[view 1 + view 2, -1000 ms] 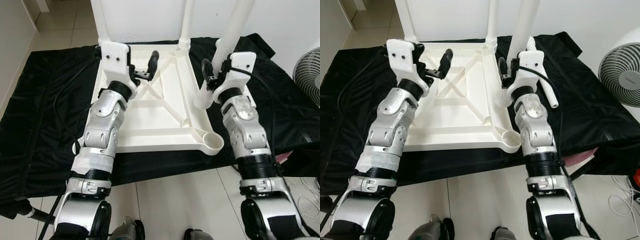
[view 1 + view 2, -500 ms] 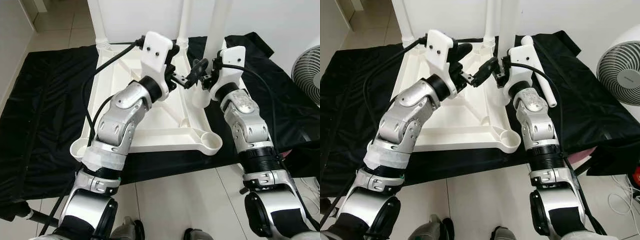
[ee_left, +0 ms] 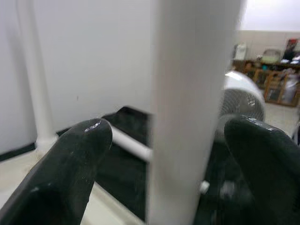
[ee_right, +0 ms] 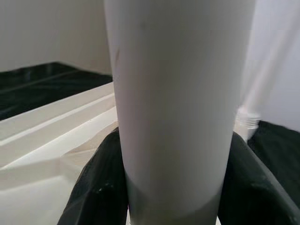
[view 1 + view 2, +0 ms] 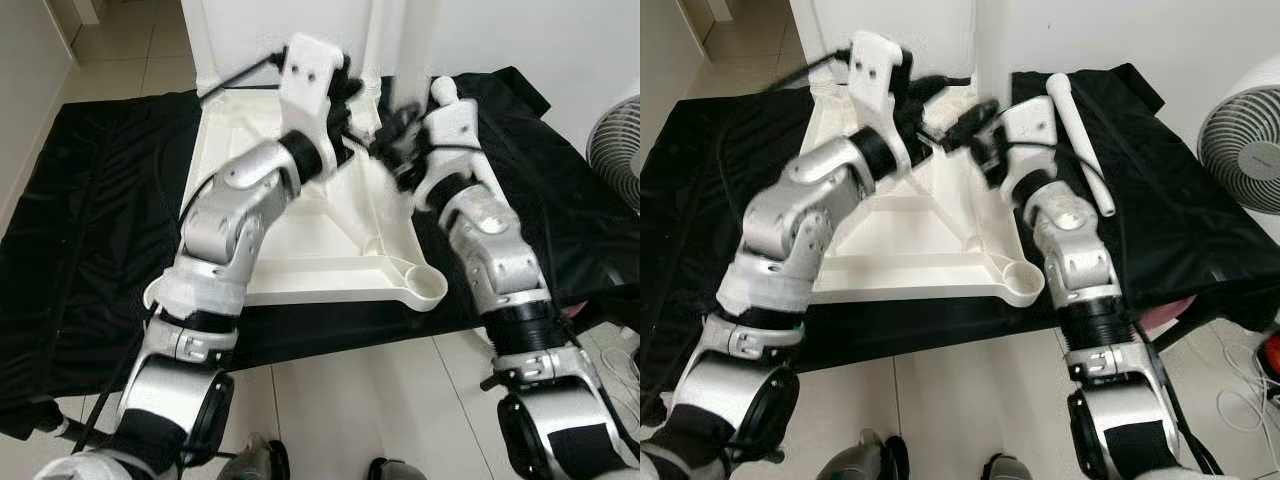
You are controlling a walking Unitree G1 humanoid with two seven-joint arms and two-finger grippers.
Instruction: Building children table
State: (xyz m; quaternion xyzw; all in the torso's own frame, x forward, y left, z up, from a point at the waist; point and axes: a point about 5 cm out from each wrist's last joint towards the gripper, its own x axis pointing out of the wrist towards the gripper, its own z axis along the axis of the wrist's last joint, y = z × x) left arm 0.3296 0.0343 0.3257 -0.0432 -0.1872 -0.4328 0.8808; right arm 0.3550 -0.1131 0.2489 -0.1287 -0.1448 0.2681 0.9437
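Observation:
The white children's table top [image 5: 300, 250] lies upside down on a black cloth [image 5: 90, 200]. My right gripper [image 4: 173, 187] is shut on an upright white table leg [image 4: 173, 93], low on the leg, over the table's far right part. Its black fingers [image 4: 98, 187] press both sides of the leg. My left arm reaches across the table, and my left gripper [image 3: 168, 140] is open, with one finger [image 3: 70, 164] on each side of the same leg [image 3: 192, 112]. Both grippers [image 5: 975, 115] are motion-blurred in the eye views.
A loose white leg [image 5: 1080, 130] lies on the cloth to the right of the table. Another leg [image 5: 195, 40] stands at the table's far left corner. An open round socket [image 5: 425, 285] is at the near right corner. A white fan [image 5: 615, 140] stands at the right.
My left arm has swung from the table's left side across to the right, bringing its fingers around the leg. My right gripper has shifted the leg slightly left.

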